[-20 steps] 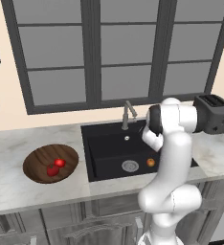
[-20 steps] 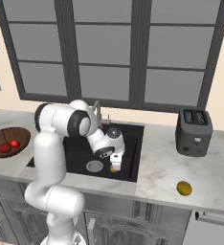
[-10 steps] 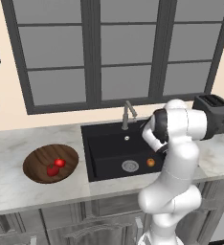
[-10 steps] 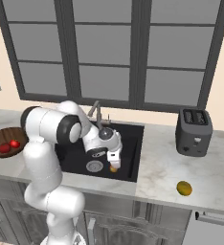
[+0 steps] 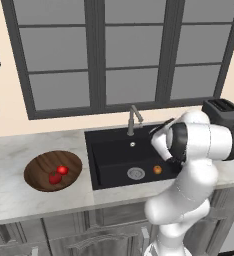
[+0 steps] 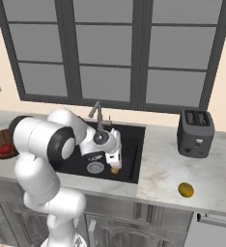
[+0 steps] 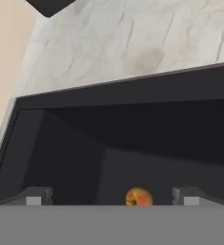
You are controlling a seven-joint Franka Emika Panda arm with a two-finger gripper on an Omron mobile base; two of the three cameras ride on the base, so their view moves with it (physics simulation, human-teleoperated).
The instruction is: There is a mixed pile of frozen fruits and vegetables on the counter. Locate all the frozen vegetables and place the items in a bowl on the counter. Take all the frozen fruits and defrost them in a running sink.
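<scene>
The orange ball [image 7: 139, 196] lies on the floor of the black sink [image 5: 114, 150], right of the round drain [image 5: 136, 173]. My gripper [image 7: 113, 197] hangs just above that ball [image 6: 115, 170], open, with the fingertips [image 7: 37, 197] set wide on either side and not touching it. Two red pieces [image 5: 59, 173] rest in the dark wooden bowl [image 5: 36, 172] on the counter left of the sink. On the marble counter [image 6: 173, 169], right of the sink near the front edge, sits the yellow-green ball [image 6: 185, 189].
A brushed-metal faucet [image 5: 134, 119] stands behind the basin; I see no water from it. A dark toaster [image 6: 196, 132] stands at the back right of the counter. My white arm [image 5: 199, 150] leans over the sink's right side.
The arm's elbow has swung across while the hand stayed over the sink's right part. The orange ball sits in about the same spot under the hand.
</scene>
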